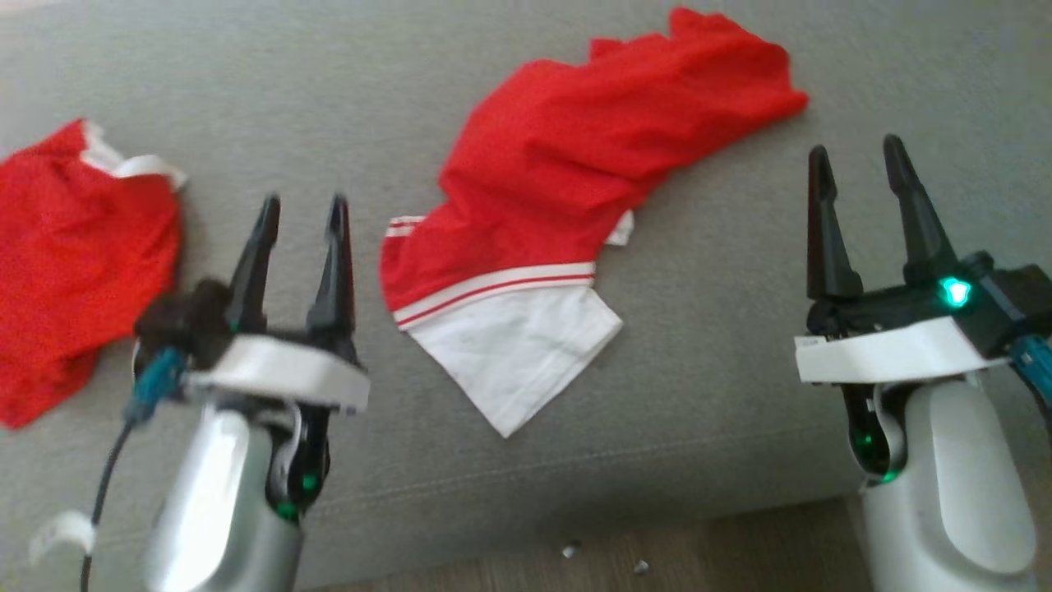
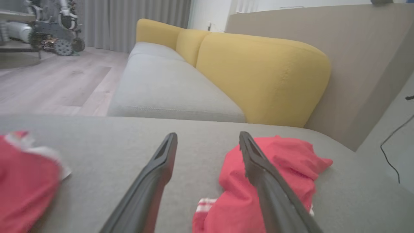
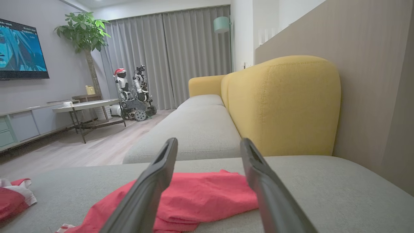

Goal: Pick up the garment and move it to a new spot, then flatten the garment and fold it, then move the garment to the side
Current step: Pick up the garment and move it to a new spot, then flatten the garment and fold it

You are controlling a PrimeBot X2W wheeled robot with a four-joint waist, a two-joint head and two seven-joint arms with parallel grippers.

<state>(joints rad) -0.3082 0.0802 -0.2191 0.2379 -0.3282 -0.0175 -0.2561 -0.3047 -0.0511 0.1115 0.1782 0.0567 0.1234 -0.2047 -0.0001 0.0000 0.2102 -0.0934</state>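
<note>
My left pincer hovers over the near left part of the broad grey fabric cushion, its two long dark fingers spread apart with nothing between them; my right pincer hangs at the near right, likewise spread and empty, with a green light glowing at its base; between the two, and a little farther off, lies the crumpled red fabric garment with a white panel and a red-and-white striped band, stretched aslant from near left to far right; its white panel points toward the near edge of the cushion, and its red bulk is bunched in folds at the far right; neither pincer touches it, the left one being just beside the striped end and the right one apart from it on the right; at the far left edge lies a second red fabric garment with white trim, heaped and apart from the first, so that my left pincer stands between the two; beyond the cushion a rounded yellow upholstered backrest rises beside a long grey seat; a strip of pale wooden floor shows along the near edge.
</note>
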